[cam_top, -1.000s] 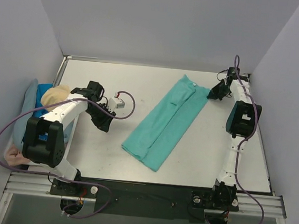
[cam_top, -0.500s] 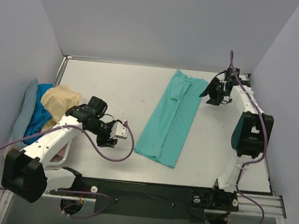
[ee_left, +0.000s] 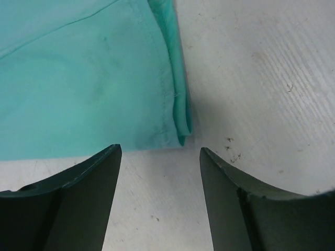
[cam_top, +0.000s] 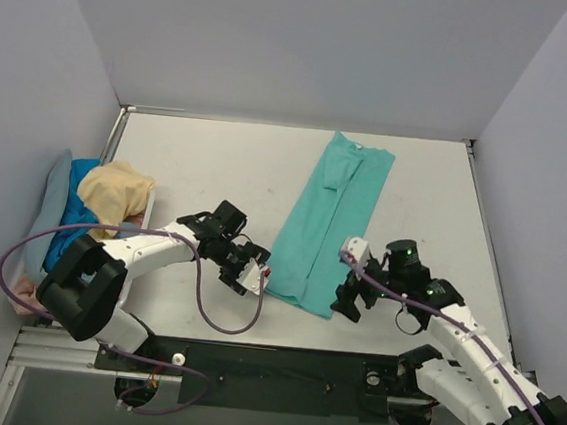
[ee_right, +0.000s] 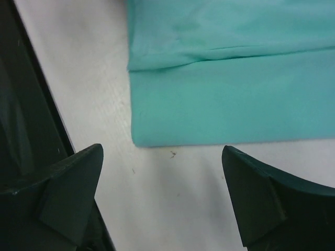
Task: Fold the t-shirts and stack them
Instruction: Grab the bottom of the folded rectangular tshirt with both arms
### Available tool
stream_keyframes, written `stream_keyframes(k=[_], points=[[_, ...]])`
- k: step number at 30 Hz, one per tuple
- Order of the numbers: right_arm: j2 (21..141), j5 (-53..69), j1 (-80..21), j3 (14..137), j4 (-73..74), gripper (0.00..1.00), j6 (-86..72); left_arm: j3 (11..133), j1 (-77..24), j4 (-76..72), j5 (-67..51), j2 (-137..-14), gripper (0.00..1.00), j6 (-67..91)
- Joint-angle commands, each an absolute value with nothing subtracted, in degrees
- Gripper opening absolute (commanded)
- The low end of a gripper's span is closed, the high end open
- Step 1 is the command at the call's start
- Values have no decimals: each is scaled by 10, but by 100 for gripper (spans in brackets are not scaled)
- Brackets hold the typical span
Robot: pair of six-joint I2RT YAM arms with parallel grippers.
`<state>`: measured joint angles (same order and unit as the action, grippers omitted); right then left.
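Both arms had swung to the hem of the teal-green t-shirt [cam_top: 329,217] at 6 o'clock on the counter [cam_top: 198,164], left gripper [ee_left: 159,151] and right gripper [ee_right: 162,151] spread, empty; a shallow pinch risked lifting one layer, spoiling the fold.

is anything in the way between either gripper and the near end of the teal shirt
Nothing visible. The left gripper and right gripper sit open at the near corners of the teal-green t-shirt, with only bare table between their fingertips and the hem.
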<state>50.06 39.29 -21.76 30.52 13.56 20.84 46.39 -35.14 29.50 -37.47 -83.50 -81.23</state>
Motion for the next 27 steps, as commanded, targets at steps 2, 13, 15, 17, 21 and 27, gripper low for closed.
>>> stream_keyframes(k=[2,13,15,17,21,27], points=[[510,349,-350,265,161,87,457,461,-373,278,-367,-867,71,-920],[665,268,-435,261,92,66,525,458,-402,228,-293,-900,56,-893],[687,246,-456,263,82,66,522,457,-407,234,-294,-903,49,-894],[707,238,-466,266,87,65,520,455,-415,238,-299,-901,37,-898],[718,227,-485,261,92,40,528,437,-435,229,-305,-892,12,-890],[700,235,-489,318,185,0,500,435,-450,294,-329,-839,0,-816]])
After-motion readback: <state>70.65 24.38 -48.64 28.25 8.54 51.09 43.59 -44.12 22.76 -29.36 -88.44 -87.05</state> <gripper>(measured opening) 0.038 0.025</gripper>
